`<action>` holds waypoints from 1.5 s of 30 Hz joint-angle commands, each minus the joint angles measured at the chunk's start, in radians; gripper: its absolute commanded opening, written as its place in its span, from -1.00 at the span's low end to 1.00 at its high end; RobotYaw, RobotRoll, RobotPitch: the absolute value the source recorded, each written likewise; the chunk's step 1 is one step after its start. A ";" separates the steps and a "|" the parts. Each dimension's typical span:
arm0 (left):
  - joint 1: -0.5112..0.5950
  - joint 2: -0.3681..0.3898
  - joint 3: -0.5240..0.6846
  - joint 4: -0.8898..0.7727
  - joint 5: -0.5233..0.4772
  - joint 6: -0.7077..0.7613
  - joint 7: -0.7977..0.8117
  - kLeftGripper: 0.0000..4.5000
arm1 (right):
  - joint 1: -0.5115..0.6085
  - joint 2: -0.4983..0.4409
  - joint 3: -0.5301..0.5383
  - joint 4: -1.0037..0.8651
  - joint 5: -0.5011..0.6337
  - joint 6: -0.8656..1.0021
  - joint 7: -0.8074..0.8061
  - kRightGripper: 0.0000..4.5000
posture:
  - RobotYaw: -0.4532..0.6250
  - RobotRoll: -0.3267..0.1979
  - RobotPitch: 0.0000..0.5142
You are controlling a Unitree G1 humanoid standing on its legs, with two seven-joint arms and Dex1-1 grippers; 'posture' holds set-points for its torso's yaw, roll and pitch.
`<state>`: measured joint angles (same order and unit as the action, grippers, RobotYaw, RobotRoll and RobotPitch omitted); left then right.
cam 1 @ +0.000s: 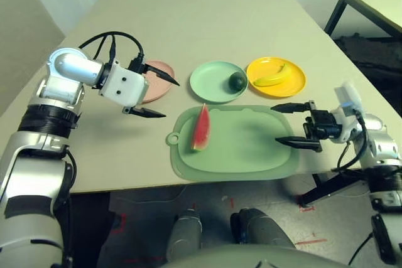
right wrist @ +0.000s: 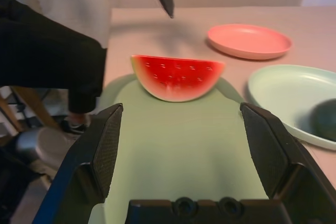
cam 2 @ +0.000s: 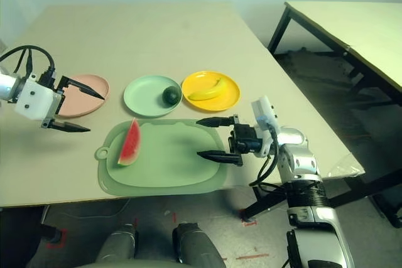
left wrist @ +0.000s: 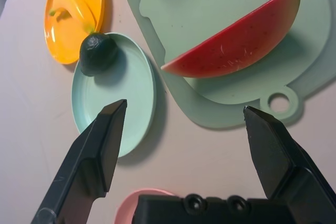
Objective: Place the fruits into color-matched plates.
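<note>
Both grippers wide, watermelon (cam 1: 201,128) between left gripper (cam 1: 157,98), right gripper (cam 1: 291,125), untouched.

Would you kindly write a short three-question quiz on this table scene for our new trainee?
1. True or false: the banana lies in the yellow plate.
2. Which fruit is not yet in a plate? A) avocado B) watermelon wedge C) banana
3. Fill in: the pink plate holds ____ fruit.

Key
1. True.
2. B; it lies on the cutting mat, while the avocado sits in the green plate.
3. No. Both the left gripper and the right gripper are open, holding nothing.
</note>
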<state>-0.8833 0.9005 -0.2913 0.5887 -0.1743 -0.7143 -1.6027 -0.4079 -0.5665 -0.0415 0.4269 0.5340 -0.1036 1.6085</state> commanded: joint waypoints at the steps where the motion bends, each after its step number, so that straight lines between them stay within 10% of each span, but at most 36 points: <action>1: -0.015 0.008 -0.024 0.034 -0.011 -0.028 -0.012 1.00 | -0.004 -0.025 0.023 0.061 0.032 -0.074 0.006 0.98 | -0.12 0.25 -0.75; 19: -0.032 -0.108 -0.235 -0.076 -0.054 -0.153 -0.012 1.00 | 0.010 -0.045 0.024 0.158 0.085 -0.108 0.006 0.98 | -0.16 0.25 -0.71; 45: -0.180 -0.302 -0.404 0.276 0.126 -0.437 0.000 1.00 | 0.097 0.015 -0.035 0.001 0.038 -0.066 -0.039 0.98 | -0.27 0.25 -0.70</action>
<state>-1.0571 0.6022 -0.7095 0.8497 -0.0713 -1.1360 -1.5986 -0.3250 -0.5511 -0.0649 0.4517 0.5825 -0.1806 1.5766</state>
